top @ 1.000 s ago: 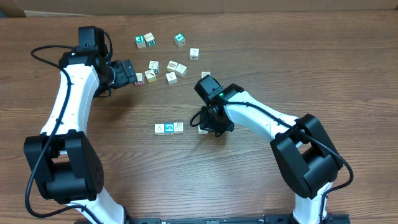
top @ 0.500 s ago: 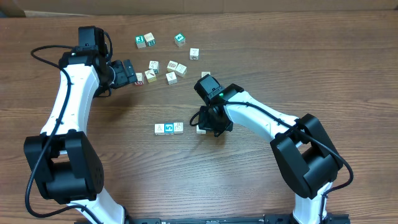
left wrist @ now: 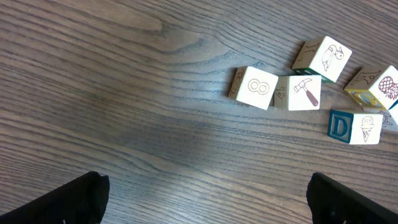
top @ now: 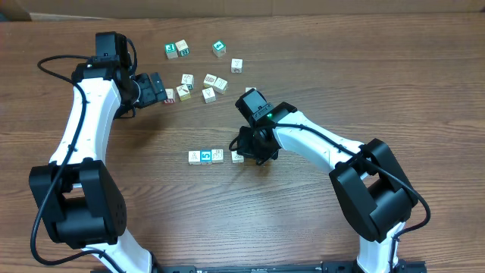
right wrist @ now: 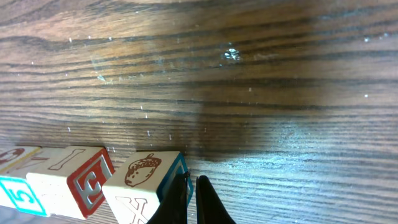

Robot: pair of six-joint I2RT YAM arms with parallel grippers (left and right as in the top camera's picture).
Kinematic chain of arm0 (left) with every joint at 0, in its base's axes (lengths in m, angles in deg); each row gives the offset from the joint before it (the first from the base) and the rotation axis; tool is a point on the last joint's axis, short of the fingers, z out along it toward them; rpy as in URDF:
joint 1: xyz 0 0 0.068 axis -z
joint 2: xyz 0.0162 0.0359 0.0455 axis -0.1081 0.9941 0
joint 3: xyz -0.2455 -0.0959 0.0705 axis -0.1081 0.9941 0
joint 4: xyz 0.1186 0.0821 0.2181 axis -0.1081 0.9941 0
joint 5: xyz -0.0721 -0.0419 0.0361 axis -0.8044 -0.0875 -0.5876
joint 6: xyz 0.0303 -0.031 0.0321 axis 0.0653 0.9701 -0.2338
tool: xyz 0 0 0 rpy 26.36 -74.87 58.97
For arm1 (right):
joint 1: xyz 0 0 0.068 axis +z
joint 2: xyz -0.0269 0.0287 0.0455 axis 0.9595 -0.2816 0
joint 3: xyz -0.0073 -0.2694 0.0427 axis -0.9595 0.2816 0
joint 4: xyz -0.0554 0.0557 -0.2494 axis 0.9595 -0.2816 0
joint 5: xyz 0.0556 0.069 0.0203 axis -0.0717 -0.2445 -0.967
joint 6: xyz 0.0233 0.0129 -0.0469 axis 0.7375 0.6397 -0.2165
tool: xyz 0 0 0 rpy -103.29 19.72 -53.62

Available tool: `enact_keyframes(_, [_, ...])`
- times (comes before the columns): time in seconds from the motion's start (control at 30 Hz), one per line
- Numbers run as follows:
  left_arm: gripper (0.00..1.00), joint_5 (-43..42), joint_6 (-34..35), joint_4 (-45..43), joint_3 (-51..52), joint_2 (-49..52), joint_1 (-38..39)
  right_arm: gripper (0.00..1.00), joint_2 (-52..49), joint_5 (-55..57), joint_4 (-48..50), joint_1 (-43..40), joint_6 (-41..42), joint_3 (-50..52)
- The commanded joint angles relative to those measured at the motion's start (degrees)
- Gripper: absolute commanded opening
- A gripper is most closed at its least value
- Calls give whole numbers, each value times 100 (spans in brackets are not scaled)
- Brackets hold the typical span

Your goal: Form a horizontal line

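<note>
Wood-grain desk [top: 227, 220]; right pincer [right wrist: 191, 186], shut and empty, touches the acorn cube [right wrist: 146, 180] ending the horizontal line [top: 206, 156] mid-desk; an off-centre shove could twist it askew; left pincer [top: 162, 89] gapes, holding nothing.

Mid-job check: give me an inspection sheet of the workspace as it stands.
Surface: wood-grain table, nothing spilled.
Job's things: row of three cubes, blue 5 in the middle; fourth cube at the end by the right gripper.
Clutter: loose cubes at the far side, green-faced cubes among them.
Grippers: left gripper jaws open, beside the loose cubes; right gripper jaws shut, tips at the fourth cube.
Cables: black cable looping beside the left arm.
Surroundings: tan board along the far edge.
</note>
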Motion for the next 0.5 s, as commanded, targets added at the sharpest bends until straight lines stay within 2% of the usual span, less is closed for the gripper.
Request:
enact_keyframes(0.0, [100,37,0,-13,-52,39,76,4,-2,-59,35,28,391,22])
enact_keyframes(0.47, [99,35,-2,-13,-52,39,76,4,-2,81,-393,57,387,24])
